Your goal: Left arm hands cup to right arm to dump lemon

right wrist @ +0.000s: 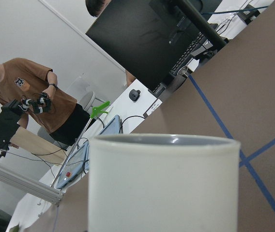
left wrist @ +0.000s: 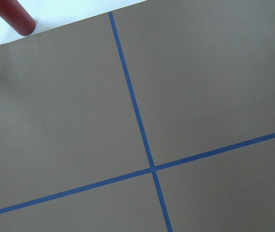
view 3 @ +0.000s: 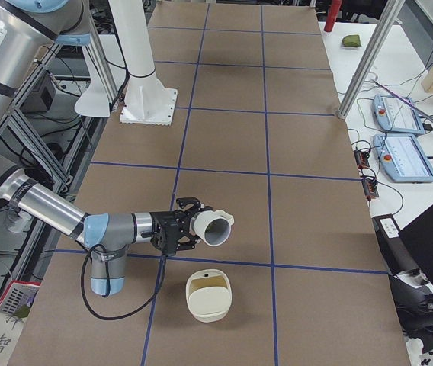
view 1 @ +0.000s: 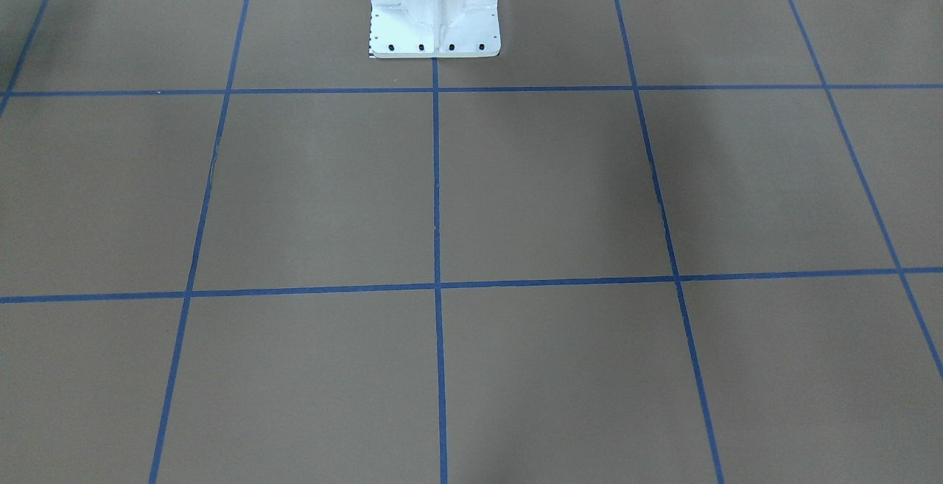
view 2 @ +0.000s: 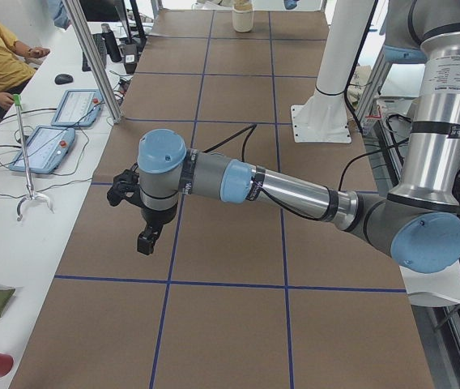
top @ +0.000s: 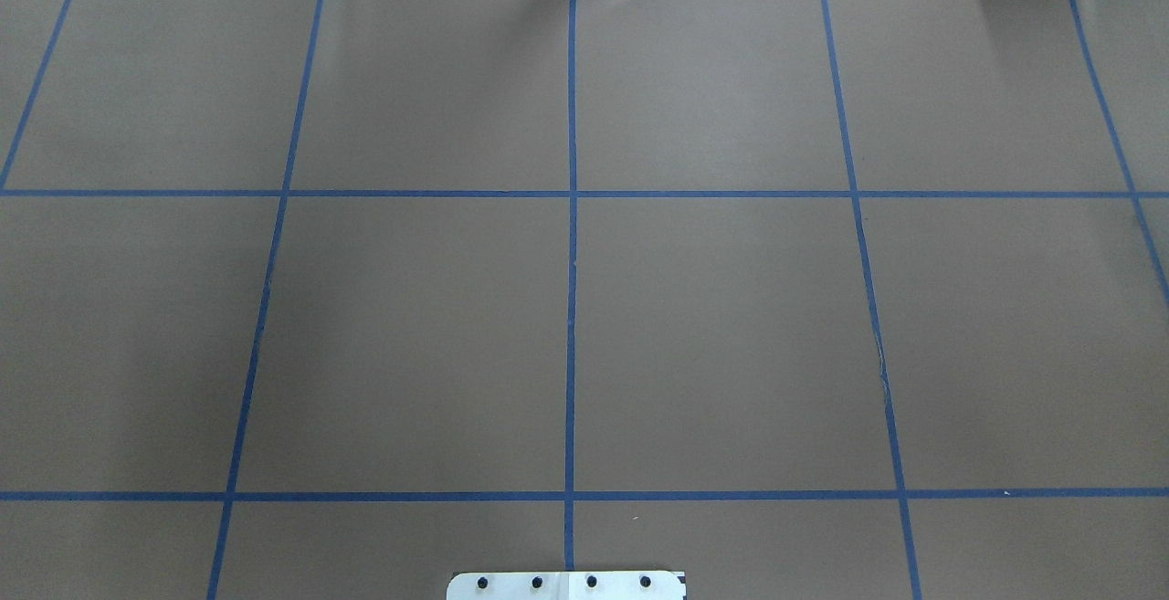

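Note:
The off-white cup [view 3: 216,227] lies tipped on its side in the air, in my right gripper [view 3: 195,226], mouth towards an off-white bowl [view 3: 208,296] on the table just below. The cup's side and rim fill the bottom of the right wrist view [right wrist: 164,186]. The lemon does not show clearly; the bowl's inside looks yellowish. My left gripper [view 2: 144,237] hangs above the table at the other end, pointing down, with nothing seen in it; I cannot tell whether it is open or shut. Neither arm shows in the overhead or front-facing view.
The white pedestal base [view 1: 435,27] stands at the robot's side of the brown, blue-taped table [top: 411,335]. A red cylinder [left wrist: 14,14] lies off the table's left end. Operators [right wrist: 31,92], tablets [view 3: 403,156] and a monitor [right wrist: 147,38] line the far side.

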